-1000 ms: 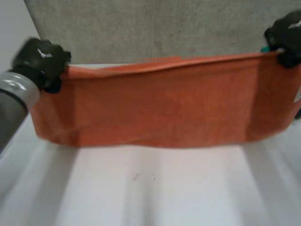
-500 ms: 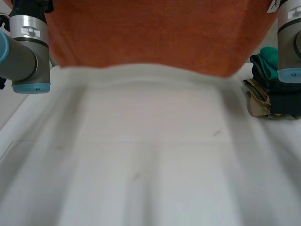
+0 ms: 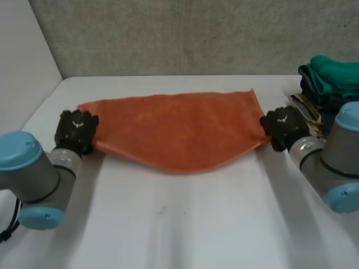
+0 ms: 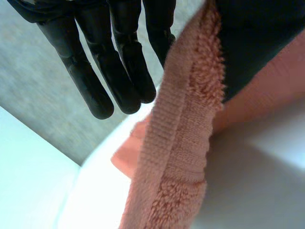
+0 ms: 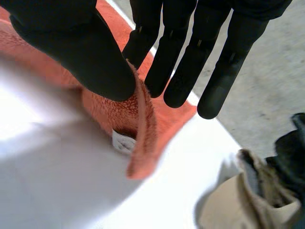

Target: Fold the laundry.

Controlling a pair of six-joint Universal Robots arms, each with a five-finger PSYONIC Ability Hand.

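An orange towel (image 3: 179, 131) lies spread on the white table (image 3: 185, 224), its near edge held up and sagging in a curve. My left hand (image 3: 76, 130) holds the towel's left corner. In the left wrist view its fingers (image 4: 119, 62) are straight and hold the towel's hem (image 4: 176, 157) against the thumb. My right hand (image 3: 283, 126) is at the towel's right corner. There the thumb (image 5: 71, 43) pinches the folded corner (image 5: 143, 124) against the fingers, with a white label (image 5: 123, 140) just under it.
A stack of folded clothes (image 3: 328, 78), green on top, stands at the back right, close beside my right hand. Its beige bottom piece (image 5: 243, 200) lies just past the right fingertips. A grey wall runs behind the table.
The towel was held up, stretched between both hands. Both arms have come down and its near edge now sags between the hands, with the left hand still holding its corner.
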